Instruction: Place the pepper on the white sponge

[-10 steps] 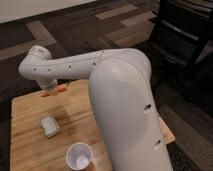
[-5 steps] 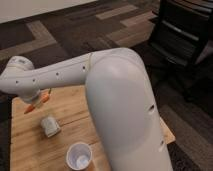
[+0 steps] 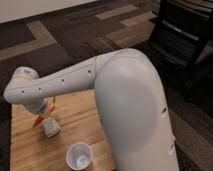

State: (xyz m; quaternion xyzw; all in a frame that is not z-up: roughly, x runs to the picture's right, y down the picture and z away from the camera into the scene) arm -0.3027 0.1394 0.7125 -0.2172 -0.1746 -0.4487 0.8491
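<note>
The white sponge (image 3: 50,127) lies on the wooden table (image 3: 75,122), left of middle. My arm reaches over to the left, and my gripper (image 3: 44,114) hangs below the wrist, right above the sponge's left end. It is shut on the orange-red pepper (image 3: 37,121), which is held at a slant; its ends show at either side of the gripper. The pepper's lower tip sits just left of the sponge, well above the table. The fingers themselves are mostly hidden by the wrist.
A white plastic cup (image 3: 79,156) stands upright near the table's front edge, right of and nearer than the sponge. My large white arm body (image 3: 135,110) covers the table's right side. A dark chair (image 3: 185,35) stands on the carpet at the back right.
My gripper has carried the pepper from the table's far left edge down and to the right, and it is now well above the sponge.
</note>
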